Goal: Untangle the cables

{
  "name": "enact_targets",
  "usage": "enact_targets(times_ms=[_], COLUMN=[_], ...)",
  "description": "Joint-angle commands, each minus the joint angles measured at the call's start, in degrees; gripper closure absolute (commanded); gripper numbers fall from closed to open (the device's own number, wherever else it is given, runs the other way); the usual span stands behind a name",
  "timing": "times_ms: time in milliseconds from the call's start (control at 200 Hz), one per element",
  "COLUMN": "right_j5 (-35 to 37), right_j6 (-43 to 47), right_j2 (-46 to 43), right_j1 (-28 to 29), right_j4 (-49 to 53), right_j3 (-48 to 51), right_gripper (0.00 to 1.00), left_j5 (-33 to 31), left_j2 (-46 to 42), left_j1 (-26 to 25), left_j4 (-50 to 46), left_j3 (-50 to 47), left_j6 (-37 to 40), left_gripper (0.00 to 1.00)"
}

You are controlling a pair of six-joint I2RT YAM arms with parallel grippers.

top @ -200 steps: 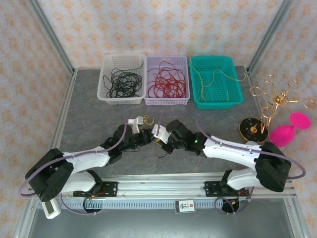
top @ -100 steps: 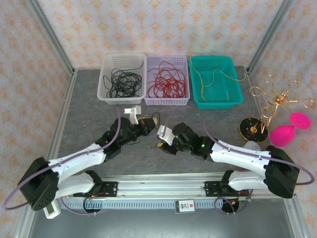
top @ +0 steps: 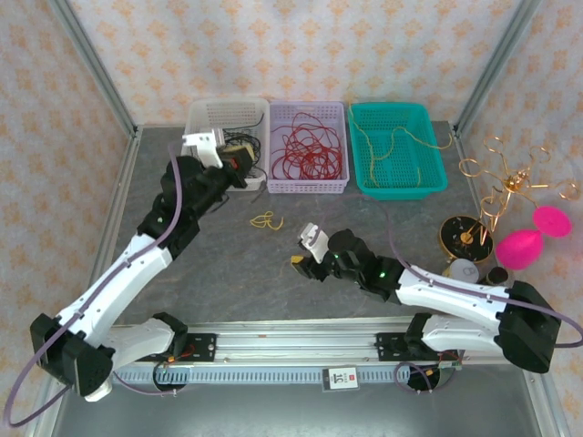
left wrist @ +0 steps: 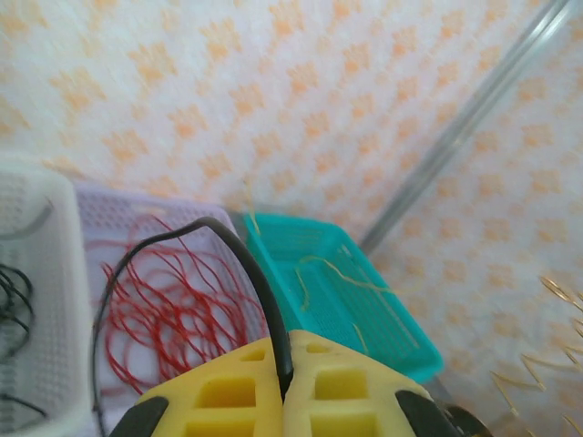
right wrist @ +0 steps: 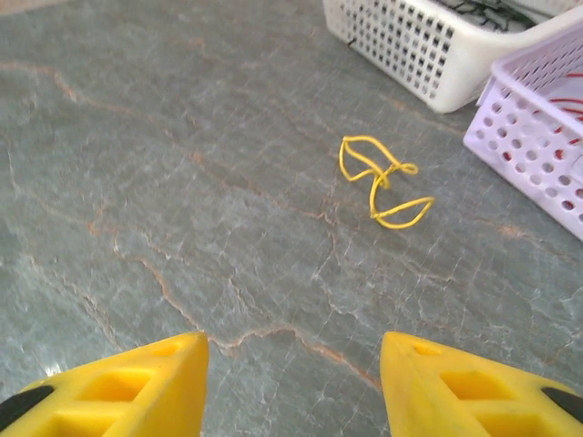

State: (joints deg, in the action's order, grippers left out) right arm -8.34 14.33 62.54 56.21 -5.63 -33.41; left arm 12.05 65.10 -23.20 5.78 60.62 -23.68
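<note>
Left end effector (left wrist: 284, 364): the pads are pressed together on a black cable (left wrist: 246, 264), which arches up out of the seam between them.
Why I hold it there: the arm reaches out over the white basket (top: 205, 109), where other black strands lie. I take this as the drop-off for that colour.
Right end effector (right wrist: 291, 350): its fingers stand apart with nothing between them, low over the counter (top: 209, 264).
Why it faces that way: a yellow cable (right wrist: 383, 182) lies ahead of it, so I judge this to be the next pick.
Yellow cable: a small looped strand alone on the bare counter, near the front of the lilac basket (top: 308, 107) but apart from it.
Sorting: red cables (top: 310, 150) fill the lilac basket, and yellow strands lie in the teal basket (top: 392, 107). One colour per basket explains the layout.
Progress, my guess: nearly done, with one strand in hand and one on the counter.
Risk: the thin black cable may cling to the pads on release.
</note>
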Motion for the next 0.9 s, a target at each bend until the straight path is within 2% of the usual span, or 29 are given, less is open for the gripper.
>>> enact_targets(times_ms=[0, 95, 245, 480, 621, 791, 896], right_j5=[3.5, 7.5, 8.1, 11.0, 11.4, 8.7, 8.2], right_j6=[-5.5, -10.0, -14.8, -27.2, -34.3, -42.0, -46.1], right_j2=[-2.0, -2.3, -2.3, 3.5, 10.0, 16.0, 20.6], right_j1=[0.1, 0.1, 0.1, -0.6, -2.1, -4.5, -5.2], right_j4=[-2.5, -1.6, -0.3, 3.0, 2.5, -1.4, -3.2], right_j3=[0.9, 0.6, 1.0, -2.0, -4.5, -7.8, -11.6], right_gripper=[0.47, 0.47, 0.46, 0.43, 0.43, 0.44, 0.44], left_j5=[-2.8, -6.8, -13.2, -11.9, -12.1, -11.2, -12.0], left_j2=[6.0, 12.6, 23.5, 39.3, 44.7, 45.6, 41.3], left_j1=[3.8, 7.2, 11.1, 15.7, 16.5, 17.0, 17.0], left_j4=[-2.6, -1.9, 0.4, 3.5, 4.5, 3.2, 2.8], left_j3=[5.7, 10.2, 16.7, 22.6, 22.9, 21.7, 19.0], left_j6=[7.5, 8.9, 9.8, 6.5, 6.0, 6.1, 7.0], left_gripper=[1.0, 1.0, 1.0, 1.0, 0.89, 0.55, 0.41])
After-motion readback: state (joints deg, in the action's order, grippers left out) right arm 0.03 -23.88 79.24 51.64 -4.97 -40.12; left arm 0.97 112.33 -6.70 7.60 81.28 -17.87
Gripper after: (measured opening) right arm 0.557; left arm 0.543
